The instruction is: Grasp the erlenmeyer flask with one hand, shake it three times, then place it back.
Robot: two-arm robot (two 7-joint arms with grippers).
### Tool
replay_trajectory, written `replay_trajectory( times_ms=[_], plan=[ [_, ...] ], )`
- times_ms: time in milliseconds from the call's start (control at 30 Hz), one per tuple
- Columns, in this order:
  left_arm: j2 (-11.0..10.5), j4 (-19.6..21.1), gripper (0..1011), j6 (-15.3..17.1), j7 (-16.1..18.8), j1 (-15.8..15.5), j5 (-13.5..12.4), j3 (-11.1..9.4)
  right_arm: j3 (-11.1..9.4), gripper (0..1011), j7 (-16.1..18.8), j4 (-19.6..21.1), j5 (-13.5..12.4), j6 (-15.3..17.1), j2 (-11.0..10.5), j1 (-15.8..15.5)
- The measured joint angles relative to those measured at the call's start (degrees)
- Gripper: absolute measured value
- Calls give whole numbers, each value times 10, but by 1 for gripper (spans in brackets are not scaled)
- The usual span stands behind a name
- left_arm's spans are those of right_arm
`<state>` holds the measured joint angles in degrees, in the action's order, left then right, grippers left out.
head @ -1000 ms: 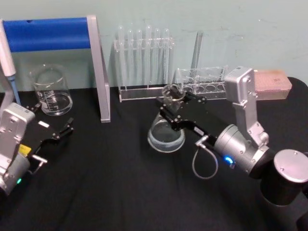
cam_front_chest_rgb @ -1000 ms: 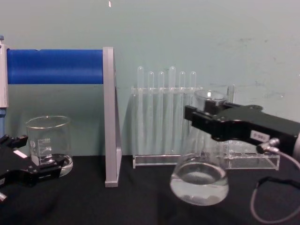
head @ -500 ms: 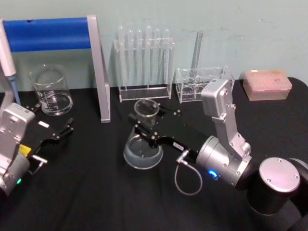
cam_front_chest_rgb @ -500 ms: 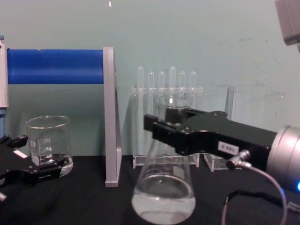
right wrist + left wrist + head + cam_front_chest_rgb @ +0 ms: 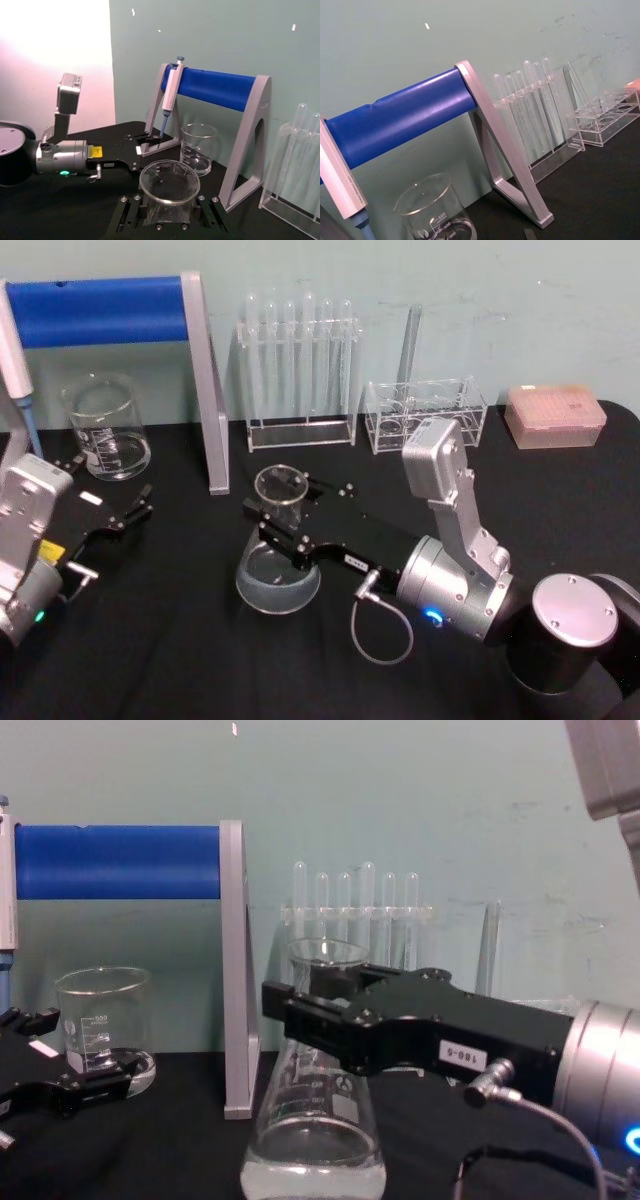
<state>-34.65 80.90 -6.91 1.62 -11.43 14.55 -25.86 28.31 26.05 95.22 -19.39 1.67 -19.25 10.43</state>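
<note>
The erlenmeyer flask is clear glass with a little liquid in its wide base. It stands upright over the black table, left of centre. My right gripper is shut on its neck just below the flared rim. From the chest the flask shows large and close, with the right gripper clamped across its neck. The right wrist view looks down into the flask mouth between the jaws. Whether the base touches the table I cannot tell. My left gripper rests open at the far left, near the beaker.
A glass beaker stands at the back left under a blue-barred stand that holds a pipette. Along the back wall are a test tube rack, a clear low rack and a pink tip box.
My right gripper has carried the flask leftward and toward me, from beside the racks to the table's left-centre. The left arm has stayed still.
</note>
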Motion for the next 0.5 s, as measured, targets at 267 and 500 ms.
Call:
replay_trajectory(
  times_ms=[267, 500],
  plan=[
    [0, 0, 1001, 0, 0, 0, 0, 0, -31, 449, -36, -17, -10, 3, 3, 5],
    [0, 0, 1001, 0, 0, 0, 0, 0, -66, 449, -72, -36, -13, 6, 9, 10]
  ],
)
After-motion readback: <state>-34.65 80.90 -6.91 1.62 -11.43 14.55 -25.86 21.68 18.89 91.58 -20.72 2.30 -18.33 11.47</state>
